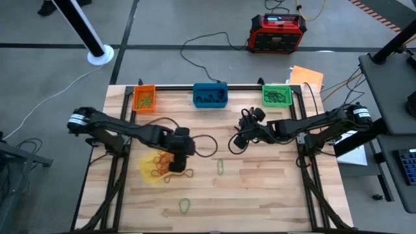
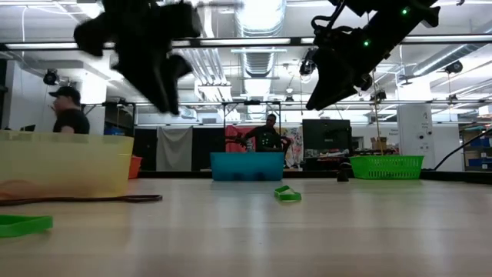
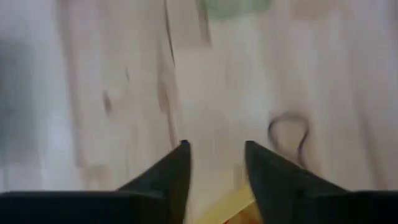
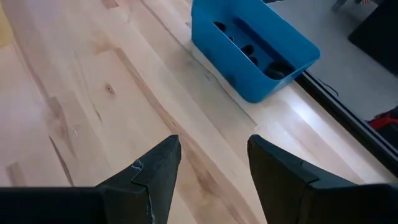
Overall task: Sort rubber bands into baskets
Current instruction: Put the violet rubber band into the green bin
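Rubber bands lie under and just beside my left gripper [image 1: 177, 160], fingers parted and empty in the wrist view. It hangs over the yellow basket [image 1: 151, 168] near the table's left-middle, where red-brown bands [image 1: 159, 170] are heaped. One dark band [image 3: 289, 134] lies on the wood just ahead of the fingertips. Green bands [image 1: 221, 166] lie farther off, long axis front to back, between both arms. My right gripper [image 1: 242, 138] waits, open and empty, facing the blue basket [image 4: 252, 46]. I can read no writing.
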Controlling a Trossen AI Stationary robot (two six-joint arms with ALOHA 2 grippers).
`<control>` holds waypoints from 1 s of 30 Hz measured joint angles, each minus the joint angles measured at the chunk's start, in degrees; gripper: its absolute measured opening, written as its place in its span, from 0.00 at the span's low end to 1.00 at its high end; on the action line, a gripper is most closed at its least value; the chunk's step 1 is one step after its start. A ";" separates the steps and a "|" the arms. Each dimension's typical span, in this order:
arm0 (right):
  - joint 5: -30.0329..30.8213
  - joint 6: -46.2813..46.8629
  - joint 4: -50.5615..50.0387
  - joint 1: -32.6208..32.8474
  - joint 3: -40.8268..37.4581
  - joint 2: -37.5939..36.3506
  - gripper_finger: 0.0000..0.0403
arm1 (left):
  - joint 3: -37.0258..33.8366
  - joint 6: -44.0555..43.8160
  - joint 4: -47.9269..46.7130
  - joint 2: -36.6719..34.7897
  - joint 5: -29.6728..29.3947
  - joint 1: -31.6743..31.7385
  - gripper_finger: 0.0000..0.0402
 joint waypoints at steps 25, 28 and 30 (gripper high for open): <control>0.02 -0.90 -0.05 -0.02 0.02 0.00 0.45 | -2.44 -9.52 -24.17 9.74 -11.61 0.88 0.00; 0.02 -0.90 -0.05 -0.01 0.02 0.00 0.45 | -2.85 -12.21 -29.10 8.85 -16.66 1.09 0.00; 0.02 -0.90 -0.05 0.00 0.02 0.00 0.45 | -2.84 -14.49 -34.15 7.54 -17.69 1.59 0.00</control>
